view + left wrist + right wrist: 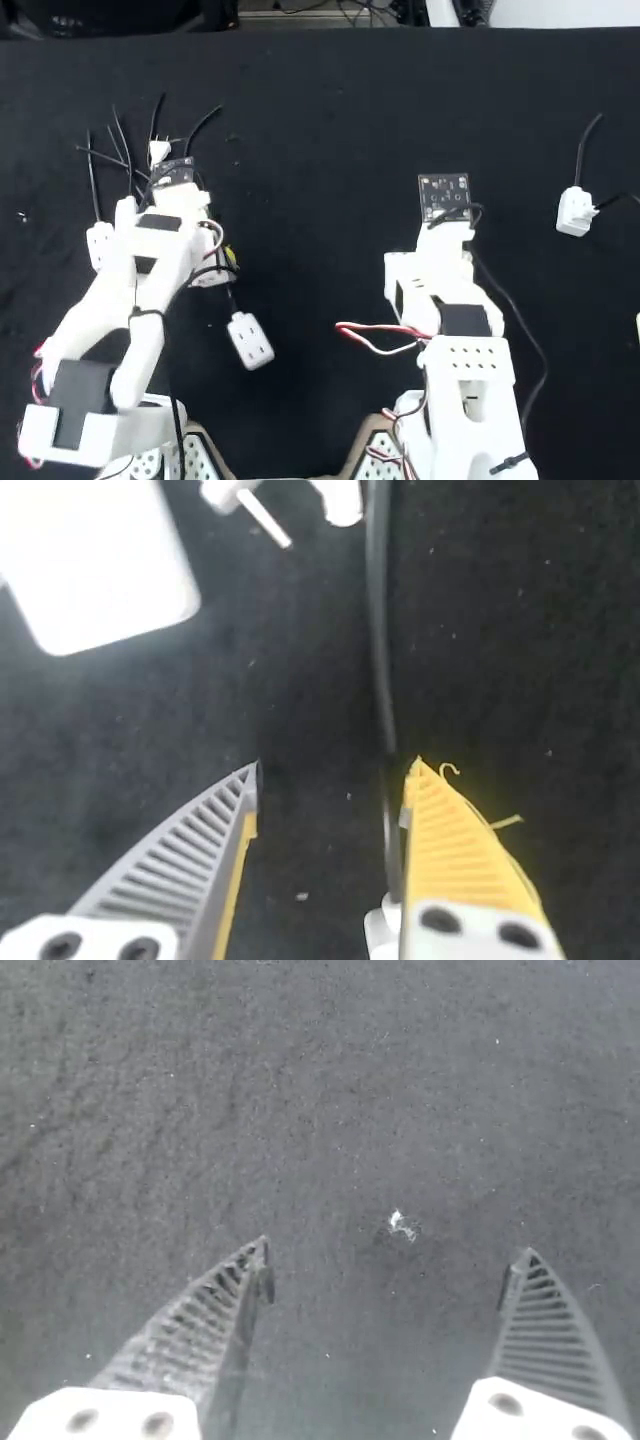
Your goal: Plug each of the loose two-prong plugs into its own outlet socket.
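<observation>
Bright, even light from above fell on the black table cloth, which stayed matt and dark in the high view, with hardly a shadow on it beneath the white arms. On the cloth in the left wrist view, a white block glared to flat white without surface detail. In the right wrist view the cloth looked paler and evenly lit.
</observation>
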